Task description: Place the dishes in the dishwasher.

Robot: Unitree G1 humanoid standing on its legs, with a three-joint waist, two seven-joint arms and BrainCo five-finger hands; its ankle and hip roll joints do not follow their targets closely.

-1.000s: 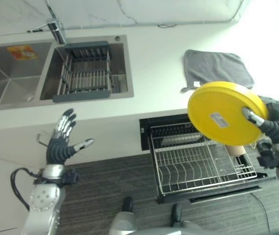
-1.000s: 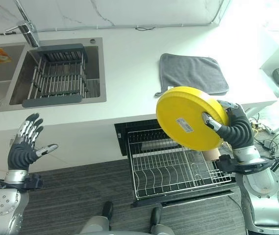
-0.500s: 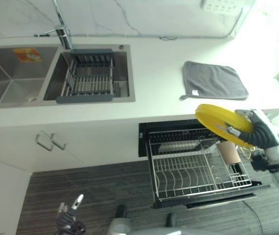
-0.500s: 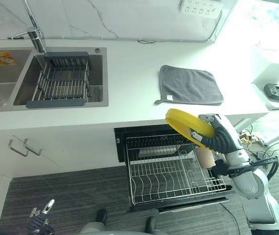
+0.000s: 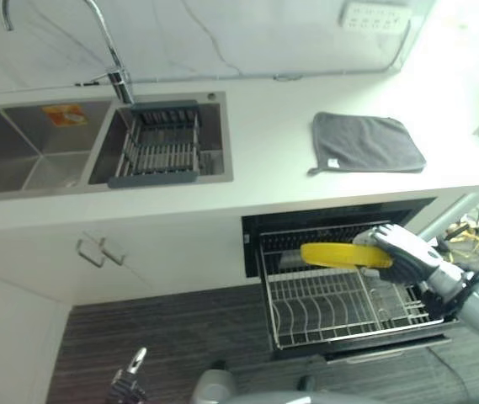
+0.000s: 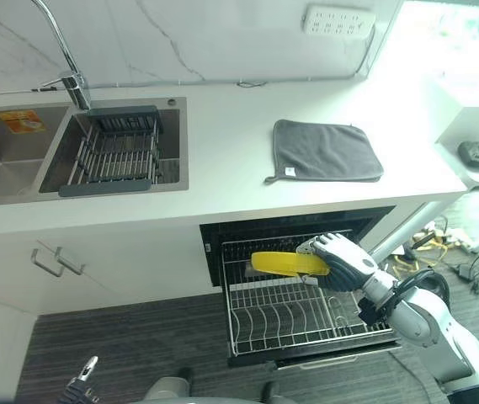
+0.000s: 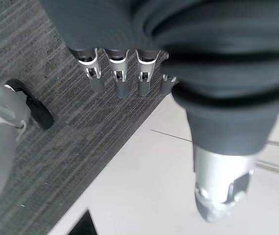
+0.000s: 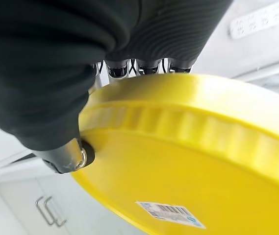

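A yellow plate [image 5: 340,255] lies almost level, seen edge-on, just above the pulled-out wire rack [image 5: 306,313] of the dishwasher under the counter. My right hand [image 5: 401,252] is shut on the plate's right rim. In the right wrist view my right hand [image 8: 56,58] has its fingers over the top of the yellow plate [image 8: 203,161] and its thumb on the labelled underside. My left hand [image 5: 130,380] hangs low at the bottom edge over the floor. In its own wrist view the left hand [image 7: 121,81] has straight fingers and holds nothing.
A double sink with a dark drain rack [image 5: 162,143] and a tap sits at the counter's left. A grey cloth [image 5: 365,141] lies on the counter above the dishwasher. Cabinet handles [image 5: 96,250] stick out left of the dishwasher. Dark striped floor lies in front.
The camera has shifted. My right hand has lowered the plate from a tilt at counter height to nearly level over the rack. The left hand has dropped low.
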